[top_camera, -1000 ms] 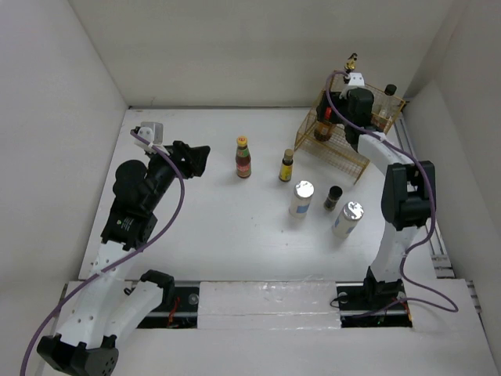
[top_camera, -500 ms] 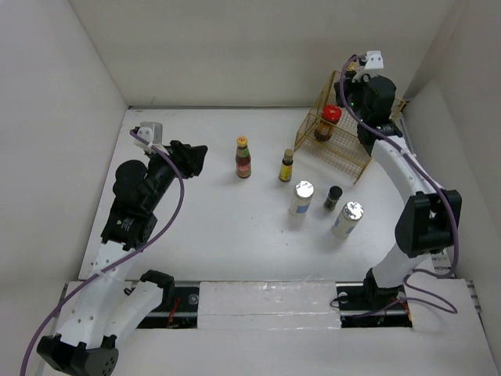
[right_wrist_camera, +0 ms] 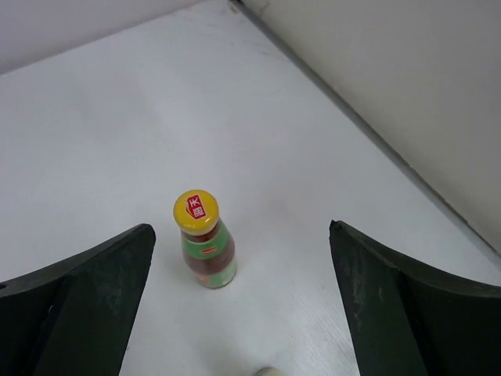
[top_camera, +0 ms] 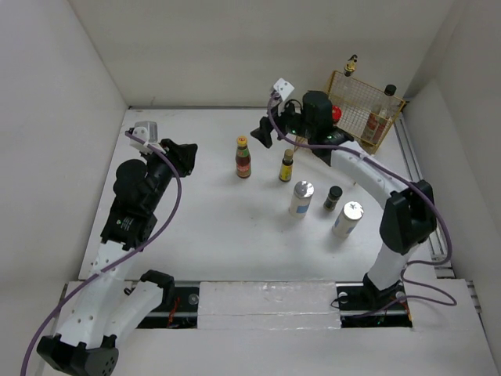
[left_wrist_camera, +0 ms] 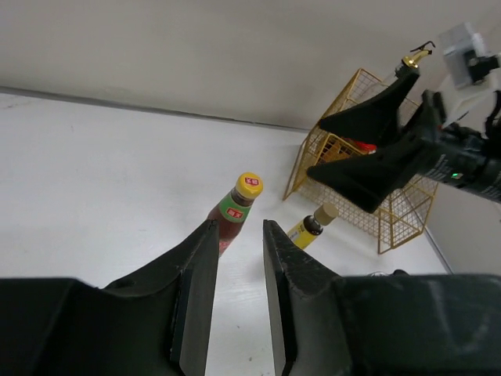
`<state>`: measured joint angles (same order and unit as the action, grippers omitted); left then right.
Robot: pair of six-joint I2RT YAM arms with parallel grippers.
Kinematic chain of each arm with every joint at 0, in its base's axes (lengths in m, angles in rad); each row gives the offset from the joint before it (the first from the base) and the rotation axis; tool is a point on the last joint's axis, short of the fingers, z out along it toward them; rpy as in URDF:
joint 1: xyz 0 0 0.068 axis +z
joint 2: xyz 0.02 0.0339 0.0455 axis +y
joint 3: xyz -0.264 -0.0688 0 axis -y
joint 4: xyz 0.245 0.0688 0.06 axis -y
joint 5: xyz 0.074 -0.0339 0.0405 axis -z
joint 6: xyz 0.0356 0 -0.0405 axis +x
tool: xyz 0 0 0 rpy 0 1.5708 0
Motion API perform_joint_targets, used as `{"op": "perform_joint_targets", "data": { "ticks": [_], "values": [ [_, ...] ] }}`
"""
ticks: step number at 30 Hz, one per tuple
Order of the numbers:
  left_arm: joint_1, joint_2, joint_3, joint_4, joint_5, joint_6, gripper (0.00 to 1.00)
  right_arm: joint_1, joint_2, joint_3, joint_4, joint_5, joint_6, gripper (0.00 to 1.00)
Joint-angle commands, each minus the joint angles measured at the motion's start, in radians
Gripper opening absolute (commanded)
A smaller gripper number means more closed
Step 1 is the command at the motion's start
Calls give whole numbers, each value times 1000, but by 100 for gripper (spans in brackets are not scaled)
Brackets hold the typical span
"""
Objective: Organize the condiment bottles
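At the far middle of the table [top_camera: 219, 227], the right gripper [top_camera: 264, 135] is hanging with its jaws spread wide and nothing between them, close to the sauce bottle [top_camera: 243, 157] with the yellow cap. In the right wrist view that bottle is standing upright, framed between the two spread fingers [right_wrist_camera: 86, 298] and touching neither. The left gripper [top_camera: 186, 151] is hovering to the left of the same bottle, apart from it. Its jaws are parted by only a narrow gap and are holding nothing. Just right of the sauce bottle, a small brown bottle [top_camera: 287, 165] with a gold cap is standing. Nearer, three more are standing in a loose row: a white bottle [top_camera: 301, 197] with a silver cap, a small dark bottle [top_camera: 333, 197] with a black cap, and a jar [top_camera: 347, 218] with a silver lid. In the far right corner, the gold wire basket [top_camera: 360, 94] is holding a red-capped bottle [top_camera: 337, 112] and a clear bottle [top_camera: 383, 110] with a black cap. A gold-topped bottle [top_camera: 352, 61] is showing at its far edge.
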<state>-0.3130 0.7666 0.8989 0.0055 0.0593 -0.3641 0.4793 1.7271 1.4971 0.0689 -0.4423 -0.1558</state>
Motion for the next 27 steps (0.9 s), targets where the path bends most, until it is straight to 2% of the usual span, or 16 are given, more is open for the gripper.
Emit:
{"op": "perform_joint_targets", "data": {
  "ticks": [1,14,18,19,21,22,23,25,26,27],
  "values": [
    [-1,-20,44,21,-21,-7,25,16,75,71,-75,-79,-80,99],
    [-1,-18,44,30,7,-7,31,117,279,222,-113,-90,-113,99],
    [-1,-30,44,30,7,-7,31,127,318,246,-75,-46,-96,84],
    [-1,-30,44,30,-4,-7,31,127,330,246,-66,-45,-87,69],
    [-1,-30,44,30,-4,2,31,127,339,246,-55,-33,-74,52],
    [-1,-30,44,30,-4,2,31,127,339,235,-55,-21,-65,40],
    [-1,-30,44,30,-4,2,31,127,339,226,-43,-10,-65,33],
    [-1,-30,44,30,-4,2,32,117,329,189,-2,-10,-42,30],
    [-1,-30,44,30,-4,2,32,117,313,175,18,-10,-16,20],
    [-1,-30,44,30,-4,2,32,117,304,163,38,-19,-4,17]
  ]
}}
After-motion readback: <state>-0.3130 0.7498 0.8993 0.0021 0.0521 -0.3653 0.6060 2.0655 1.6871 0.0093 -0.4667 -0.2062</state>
